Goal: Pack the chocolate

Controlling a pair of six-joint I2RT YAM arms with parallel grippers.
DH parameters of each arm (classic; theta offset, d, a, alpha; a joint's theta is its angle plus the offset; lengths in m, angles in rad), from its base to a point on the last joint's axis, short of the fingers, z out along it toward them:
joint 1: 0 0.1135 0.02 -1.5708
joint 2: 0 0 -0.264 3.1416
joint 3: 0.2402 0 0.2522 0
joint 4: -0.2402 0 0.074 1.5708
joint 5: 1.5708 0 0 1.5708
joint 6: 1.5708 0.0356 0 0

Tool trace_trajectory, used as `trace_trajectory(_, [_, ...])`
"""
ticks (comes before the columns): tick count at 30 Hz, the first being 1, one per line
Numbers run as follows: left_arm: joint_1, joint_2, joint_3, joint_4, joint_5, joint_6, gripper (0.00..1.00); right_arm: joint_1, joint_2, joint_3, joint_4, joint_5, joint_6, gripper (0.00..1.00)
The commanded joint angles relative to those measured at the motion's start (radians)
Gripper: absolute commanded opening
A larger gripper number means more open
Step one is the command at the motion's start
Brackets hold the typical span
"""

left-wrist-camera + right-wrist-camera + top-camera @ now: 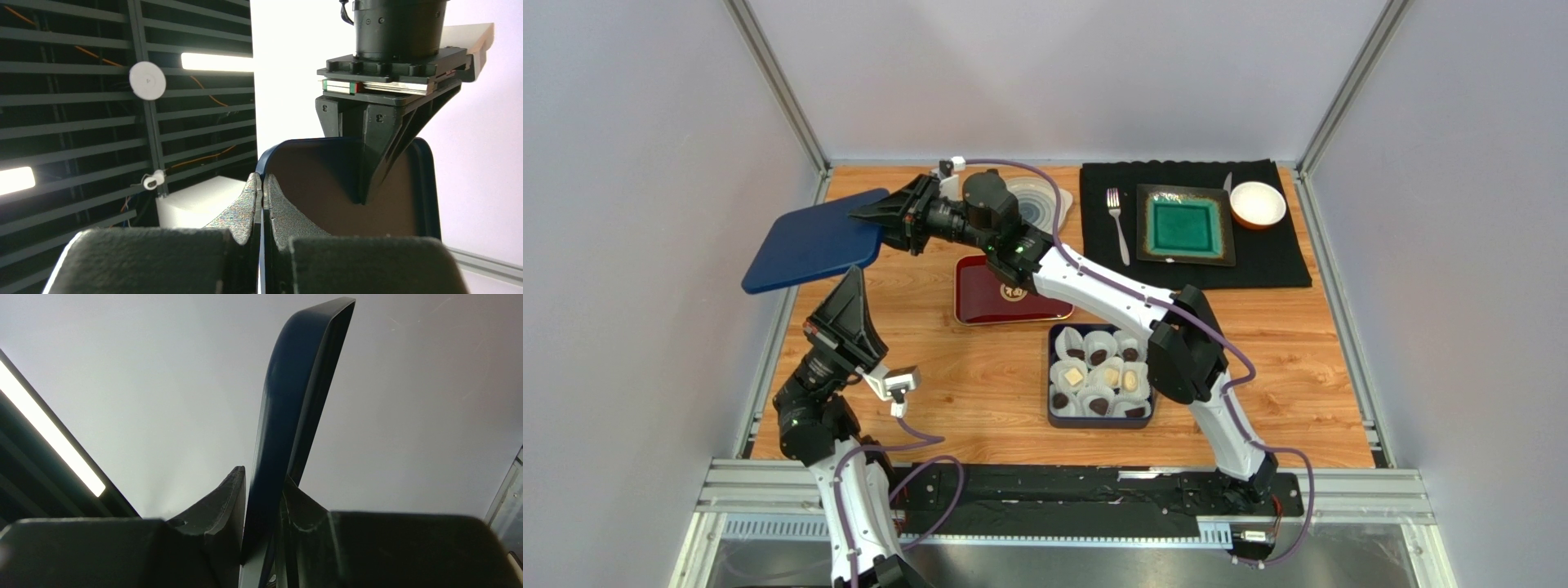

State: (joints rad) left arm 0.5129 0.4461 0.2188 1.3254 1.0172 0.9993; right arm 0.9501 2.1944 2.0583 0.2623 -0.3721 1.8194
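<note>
The chocolate (1078, 353), dark brown and cream pieces in white paper cups, fills a dark blue box (1053, 417) at the table's middle. A flat blue lid (811, 239) hangs in the air over the table's left edge, held by both arms. My right gripper (875, 221) is shut on the lid's right edge; in the right wrist view its fingers (264, 490) press both faces of the lid (301, 373). My left gripper (852, 272) pinches the near edge from below. In the left wrist view its jaws (263, 184) are shut on the lid's rim (319, 184).
A red lacquer tray (995, 300) lies behind the box. At the back stands a clear round container (1038, 202). A black mat (1284, 263) carries a fork (1117, 221), a green square plate (1185, 226) and a white bowl (1258, 203). Grey walls enclose the table.
</note>
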Motion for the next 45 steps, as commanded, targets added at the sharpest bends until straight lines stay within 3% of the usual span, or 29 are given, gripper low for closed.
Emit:
trace_trajectory(1, [0.003,-0.012,-0.009,0.204,0.067,0.053,0.00,-0.014,0.002,0.060,0.018,-0.001,-0.023,0.23])
trace_trajectory(4, [0.004,-0.014,-0.027,0.167,0.069,0.119,0.01,-0.028,-0.002,0.066,0.041,-0.005,-0.025,0.13])
trace_trajectory(6, [0.004,-0.014,-0.035,0.123,0.055,0.151,0.07,-0.046,-0.005,0.083,0.054,-0.010,-0.032,0.07])
trace_trajectory(9, [0.004,-0.010,-0.041,0.055,0.032,0.214,0.29,-0.071,-0.005,0.091,0.147,-0.013,-0.003,0.04])
trace_trajectory(10, [0.003,-0.006,-0.044,0.043,0.024,0.229,0.42,-0.079,-0.002,0.117,0.155,-0.024,0.000,0.03])
trace_trajectory(15, [0.003,-0.001,-0.064,-0.070,-0.055,0.292,0.69,-0.145,-0.053,0.131,0.183,-0.051,-0.054,0.01])
trace_trajectory(18, [0.004,0.000,-0.099,-0.084,-0.106,0.294,0.77,-0.188,-0.107,0.132,0.149,-0.092,-0.127,0.00])
trace_trajectory(22, [0.004,-0.032,-0.110,-0.179,-0.209,0.269,0.83,-0.255,-0.238,0.045,0.062,-0.155,-0.266,0.00])
trace_trajectory(25, [0.004,-0.105,-0.054,-0.481,-0.365,0.269,0.84,-0.325,-0.378,-0.087,-0.079,-0.201,-0.417,0.01])
trace_trajectory(27, [0.004,-0.124,0.025,-0.848,-0.553,0.201,0.84,-0.347,-0.488,-0.172,-0.200,-0.228,-0.536,0.01])
trace_trajectory(28, [0.003,-0.110,0.122,-1.126,-0.672,0.182,0.84,-0.367,-0.528,-0.206,-0.327,-0.229,-0.657,0.01])
trace_trajectory(30, [0.004,-0.087,0.166,-1.318,-0.751,0.108,0.77,-0.384,-0.632,-0.310,-0.426,-0.238,-0.748,0.01])
trace_trajectory(32, [0.004,-0.124,0.105,-1.523,-0.766,0.088,0.74,-0.415,-0.698,-0.389,-0.520,-0.245,-0.849,0.00])
trace_trajectory(35, [0.004,-0.234,0.043,-1.826,-0.636,0.049,0.73,-0.468,-0.843,-0.550,-0.590,-0.246,-0.920,0.00])
trace_trajectory(38, [0.004,-0.189,0.024,-1.856,-0.513,-0.146,0.76,-0.520,-0.961,-0.677,-0.613,-0.248,-0.949,0.00])
trace_trajectory(40, [0.004,-0.175,0.011,-1.786,-0.413,-0.246,0.79,-0.542,-1.019,-0.742,-0.667,-0.251,-0.977,0.00])
trace_trajectory(41, [0.003,-0.128,0.019,-1.754,-0.396,-0.375,0.80,-0.550,-1.033,-0.765,-0.682,-0.254,-0.988,0.00])
trace_trajectory(45, [-0.077,0.118,0.138,-1.695,-0.416,-0.620,0.85,-0.563,-1.110,-0.909,-0.712,-0.269,-1.032,0.00])
